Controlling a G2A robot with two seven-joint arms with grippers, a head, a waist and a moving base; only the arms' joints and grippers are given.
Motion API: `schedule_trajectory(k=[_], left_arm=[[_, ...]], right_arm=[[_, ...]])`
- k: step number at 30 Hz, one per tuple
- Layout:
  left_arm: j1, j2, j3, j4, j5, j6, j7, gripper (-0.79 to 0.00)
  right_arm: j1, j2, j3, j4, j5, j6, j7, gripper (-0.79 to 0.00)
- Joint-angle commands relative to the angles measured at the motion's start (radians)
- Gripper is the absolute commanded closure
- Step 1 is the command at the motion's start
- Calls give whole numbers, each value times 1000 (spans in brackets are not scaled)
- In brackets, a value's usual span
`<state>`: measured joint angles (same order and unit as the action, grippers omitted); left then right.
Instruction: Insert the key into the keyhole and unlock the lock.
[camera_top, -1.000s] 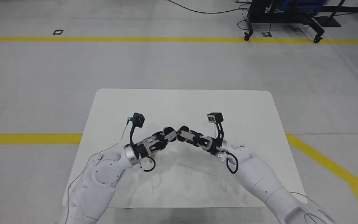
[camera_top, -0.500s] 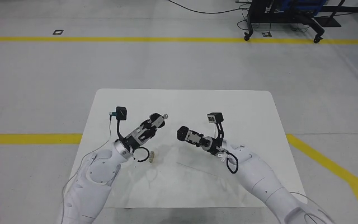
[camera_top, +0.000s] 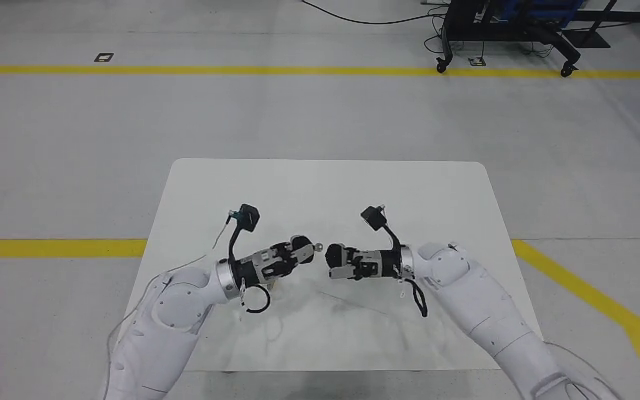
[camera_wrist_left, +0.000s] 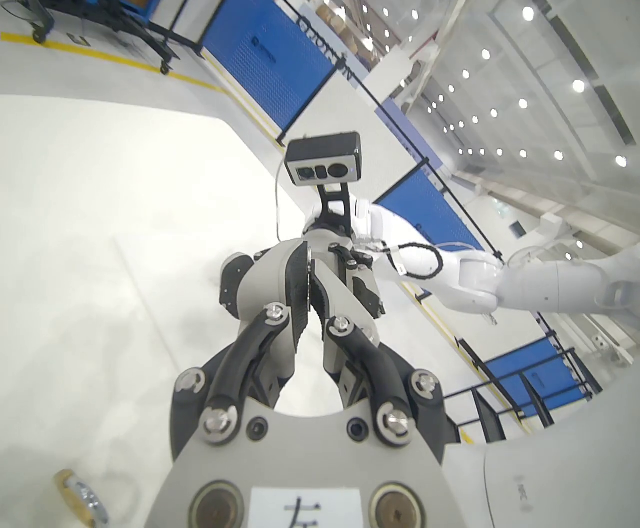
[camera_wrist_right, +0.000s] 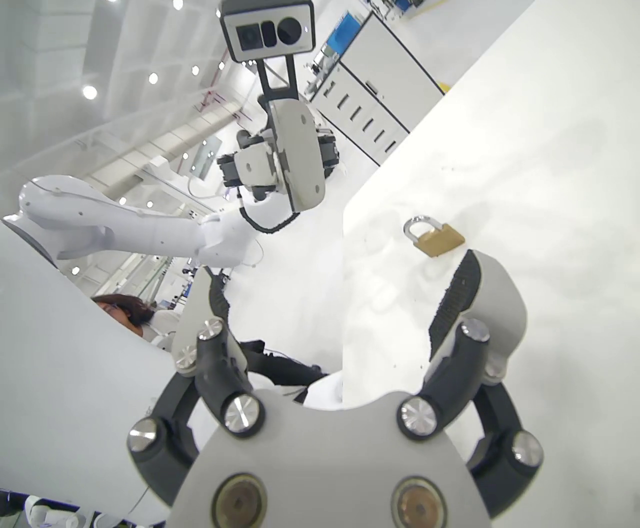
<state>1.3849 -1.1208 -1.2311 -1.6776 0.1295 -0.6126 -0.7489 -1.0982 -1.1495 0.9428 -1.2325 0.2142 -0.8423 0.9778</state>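
So the left gripper has its pads pressed right together, no gap between them at all. From the top you can see a tiny silvery bit poking out of its tip, which looks like the key. It's too small to make out any shape, and in the left wrist view the fingers hide it completely.

The right gripper is the opposite. Its fingers are spread wide with nothing between them, and they aren't touching anything.

In the top view the two grippers sit nose to nose over the middle of the white table. The left gripper and the right gripper are just apart, both up off the surface.

The padlock has a brass body and a silver shackle, and it's lying flat on the table by itself. Neither gripper is in contact with it. The left wrist view catches it too, down by the base of that gripper rather than out in front of the fingertips. So the key isn't anywhere near the keyhole, and the lock just sits on the table untouched.
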Motion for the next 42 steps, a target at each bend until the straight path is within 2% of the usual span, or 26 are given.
schedule_trajectory(k=[1,2,7,14,26,31,32,33,34,41,42], left_arm=[[-8,2,12,4,-3,-3,-36,0],[-12,3,15,5,1,-4,-47,0],[-24,5,26,12,5,-5,-48,0],[-25,9,39,12,8,-11,-52,0],[-34,16,52,15,11,-12,-44,0],[-35,20,54,16,8,-12,-43,0],[-35,20,54,16,8,-12,-42,0],[-34,21,55,16,8,-13,-41,0],[-34,22,55,16,8,-13,-38,0],[-35,25,58,16,19,-10,-22,0],[-34,25,58,17,18,-9,-15,-240]], right_arm=[[-19,14,14,-30,2,-2,-2,-489],[-26,21,21,-41,1,-4,-4,-385],[-45,40,30,-83,12,-10,-10,-336],[-40,47,32,-90,14,-32,-33,-329],[-24,47,13,-92,16,-12,-41,-305],[-16,46,5,-91,5,-5,-49,-203],[-15,45,4,-91,5,-5,-51,-157],[-15,45,2,-91,5,-5,-50,-55],[-14,45,0,-91,8,-7,-48,0],[-11,46,-15,-83,39,-11,-25,0],[-11,46,-15,-79,43,-14,-26,0]])
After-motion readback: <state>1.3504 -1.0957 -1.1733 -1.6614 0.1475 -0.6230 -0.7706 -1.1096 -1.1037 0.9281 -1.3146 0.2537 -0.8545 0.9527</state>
